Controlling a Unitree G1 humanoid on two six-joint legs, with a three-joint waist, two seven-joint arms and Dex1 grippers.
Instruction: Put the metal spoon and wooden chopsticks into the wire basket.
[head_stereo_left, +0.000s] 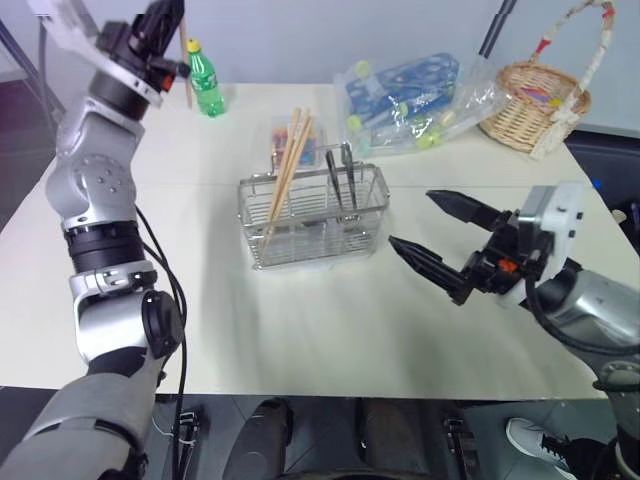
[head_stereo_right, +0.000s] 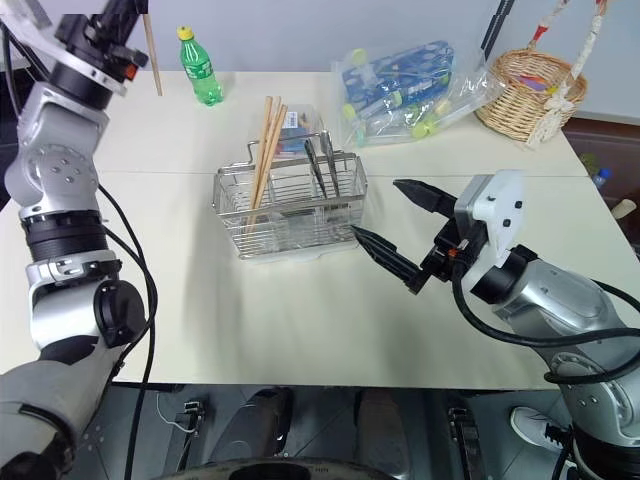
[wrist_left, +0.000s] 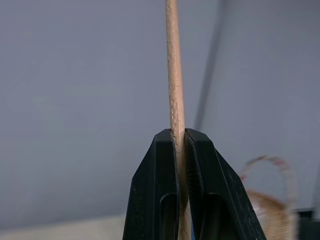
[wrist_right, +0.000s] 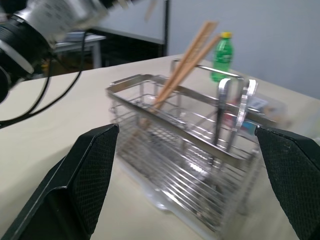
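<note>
Above the table (head_stereo_left: 300, 330) — left end effector (wrist_left: 180, 137) pinches one wooden chopstick (wrist_left: 174, 75).

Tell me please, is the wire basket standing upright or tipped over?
Upright. The wire basket sits flat on the table, its open top upward, with chopsticks leaning out of it.
</note>
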